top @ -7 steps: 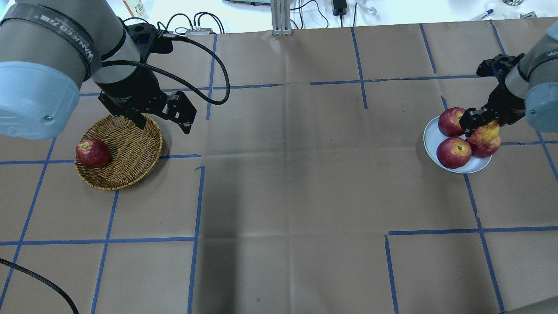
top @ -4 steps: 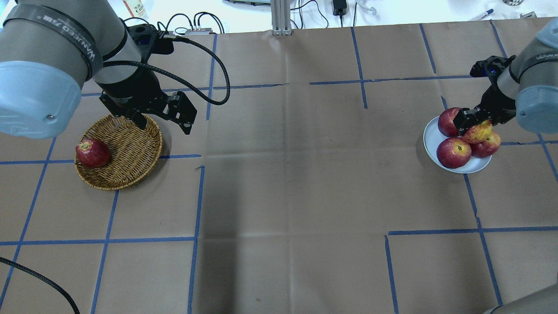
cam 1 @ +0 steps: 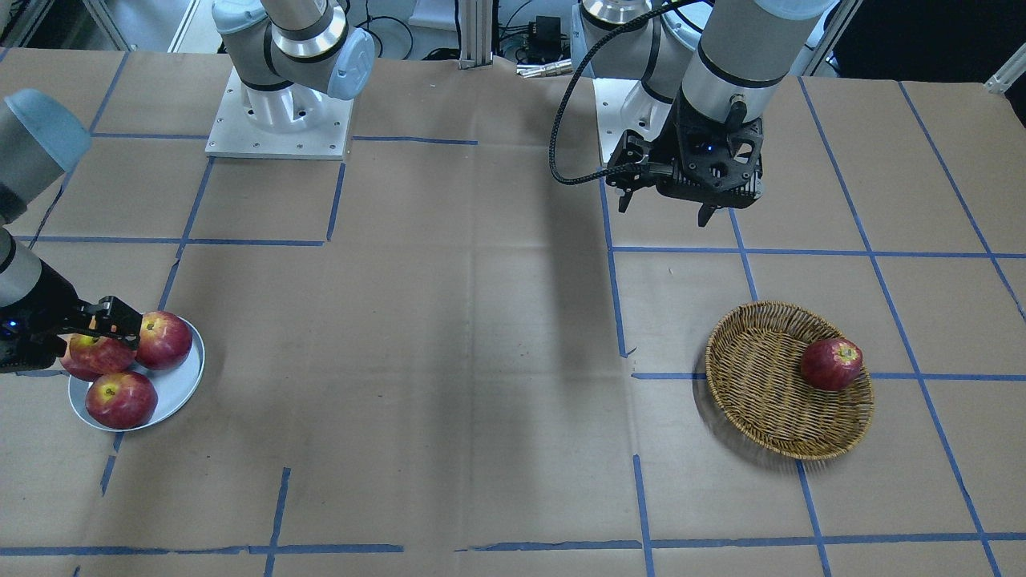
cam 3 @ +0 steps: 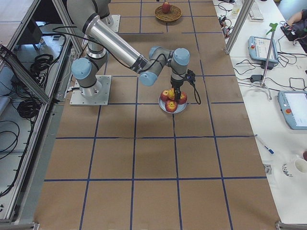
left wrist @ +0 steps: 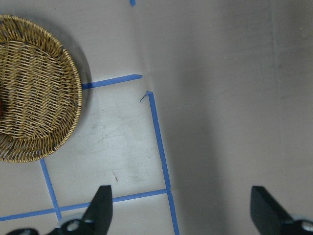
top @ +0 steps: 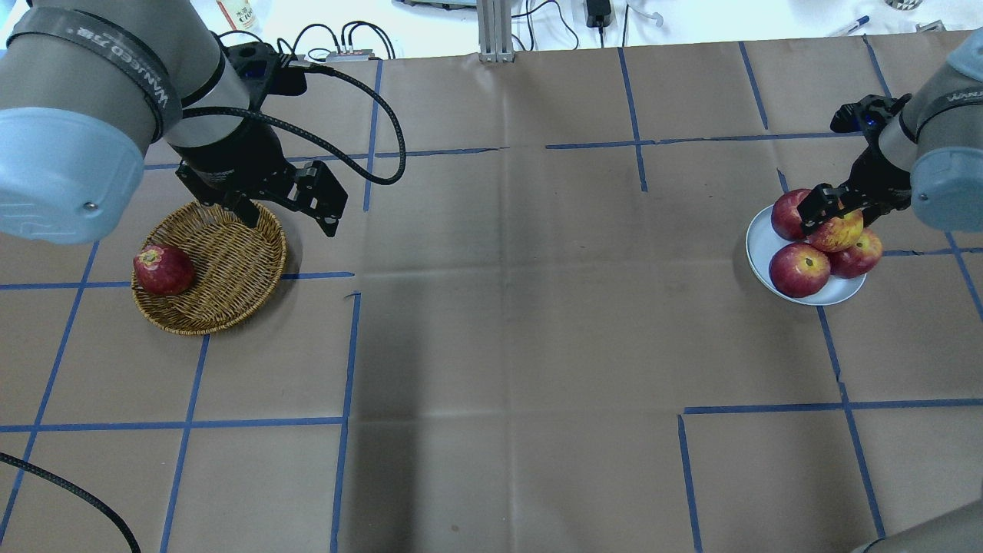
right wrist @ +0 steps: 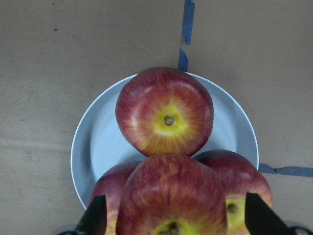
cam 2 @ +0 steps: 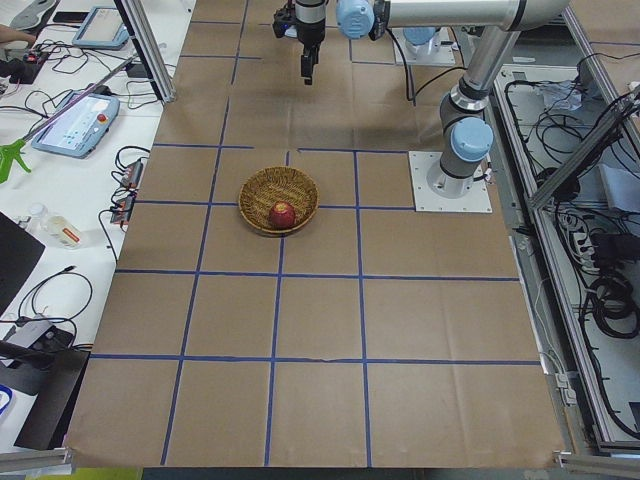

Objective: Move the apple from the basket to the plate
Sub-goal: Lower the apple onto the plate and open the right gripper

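Two fingers of the right end effector (right wrist: 177, 215) stand spread wide on either side of the apple (top: 837, 230), a thin gap at each side. The apple sits atop three darker apples (right wrist: 164, 110) on the plate (right wrist: 98, 147). Well apart from the plate, across the bench (top: 499, 307), are the basket (left wrist: 39, 88) and the left end effector (left wrist: 178, 205), wide open and empty.

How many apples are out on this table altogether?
5. One red apple lies in the basket. Three red apples sit on the plate, and the yellow-patched apple rests atop them, between the right gripper's open fingers. None seem hidden.
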You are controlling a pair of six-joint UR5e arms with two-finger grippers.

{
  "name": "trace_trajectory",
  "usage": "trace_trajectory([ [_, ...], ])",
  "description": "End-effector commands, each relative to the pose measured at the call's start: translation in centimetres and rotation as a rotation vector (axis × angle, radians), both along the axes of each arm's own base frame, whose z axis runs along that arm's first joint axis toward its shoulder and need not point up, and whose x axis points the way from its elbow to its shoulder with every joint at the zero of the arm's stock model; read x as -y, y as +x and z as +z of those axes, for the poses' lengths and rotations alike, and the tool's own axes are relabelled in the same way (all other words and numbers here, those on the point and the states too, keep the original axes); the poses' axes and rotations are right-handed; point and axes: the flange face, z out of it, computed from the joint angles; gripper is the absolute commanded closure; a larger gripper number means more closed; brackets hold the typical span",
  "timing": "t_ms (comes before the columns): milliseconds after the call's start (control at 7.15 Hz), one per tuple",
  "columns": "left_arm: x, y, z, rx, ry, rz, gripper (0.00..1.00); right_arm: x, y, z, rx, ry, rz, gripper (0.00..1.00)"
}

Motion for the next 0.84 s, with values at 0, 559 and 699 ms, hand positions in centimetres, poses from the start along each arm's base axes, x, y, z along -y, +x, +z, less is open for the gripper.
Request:
trace_trajectory([
  [0, 0.0, 0.0, 0.0, 0.000, 0.001, 0.000, 0.01, 0.9, 0.8, 5.4, 0.006, 0.007, 0.010, 0.00],
  [559, 0.1, 0.0, -0.2, 0.000, 0.004, 0.000, 0.01, -2.7, 13.7, 16.9, 0.014, 0.057, 0.075, 0.00],
  [699, 0.1, 0.0, -0.2, 0.000, 0.004, 0.000, 0.01, -5.1, 18.6, 18.5, 0.014, 0.081, 0.053, 0.00],
])
